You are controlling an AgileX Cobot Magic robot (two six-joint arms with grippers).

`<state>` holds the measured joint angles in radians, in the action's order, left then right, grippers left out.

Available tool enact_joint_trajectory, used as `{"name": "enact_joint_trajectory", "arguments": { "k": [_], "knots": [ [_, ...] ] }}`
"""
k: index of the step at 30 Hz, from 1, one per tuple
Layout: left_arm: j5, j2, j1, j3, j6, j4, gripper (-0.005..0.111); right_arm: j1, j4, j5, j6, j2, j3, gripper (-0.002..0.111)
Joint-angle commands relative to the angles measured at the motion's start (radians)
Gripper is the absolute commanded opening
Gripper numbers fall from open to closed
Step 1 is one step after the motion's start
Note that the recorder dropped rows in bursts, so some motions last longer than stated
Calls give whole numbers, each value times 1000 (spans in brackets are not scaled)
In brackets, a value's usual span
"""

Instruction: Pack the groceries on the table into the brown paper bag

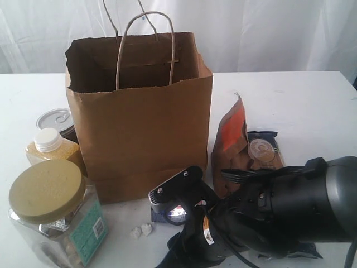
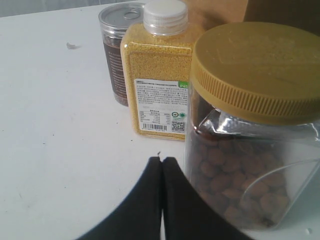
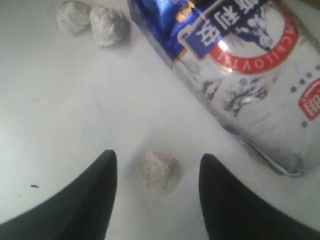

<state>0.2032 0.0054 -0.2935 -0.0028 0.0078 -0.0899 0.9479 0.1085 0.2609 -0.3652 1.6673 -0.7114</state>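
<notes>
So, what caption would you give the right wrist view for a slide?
Open right gripper straddles a white lump on the table, near the carton.

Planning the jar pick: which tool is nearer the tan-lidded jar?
Left. The left tool sits shut beside the jar; the right tool stands open around a small white lump, farther off.

Bare counter [image 1: 301,100] far right of brown paper bag [image 1: 139,128]. Left of bag blocked by tin can [image 1: 56,120], yellow bottle [image 1: 53,151] and jar [image 1: 53,212]. Bag mouth open, crossed by loop handles [image 1: 145,47]. White lump [image 3: 159,171] between spread tips of right end effector [image 3: 157,155].
</notes>
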Motion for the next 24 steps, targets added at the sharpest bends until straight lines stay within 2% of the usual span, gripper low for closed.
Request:
{"name": "enact_joint_trajectory", "arguments": {
  "k": [1, 24],
  "knots": [
    [-1, -5, 4, 3, -8, -6, 0, -9, 8, 0, -5, 0, 3, 47],
    [-1, -5, 4, 3, -8, -6, 0, 7, -7, 41, 16, 0, 3, 47]
  ]
}}
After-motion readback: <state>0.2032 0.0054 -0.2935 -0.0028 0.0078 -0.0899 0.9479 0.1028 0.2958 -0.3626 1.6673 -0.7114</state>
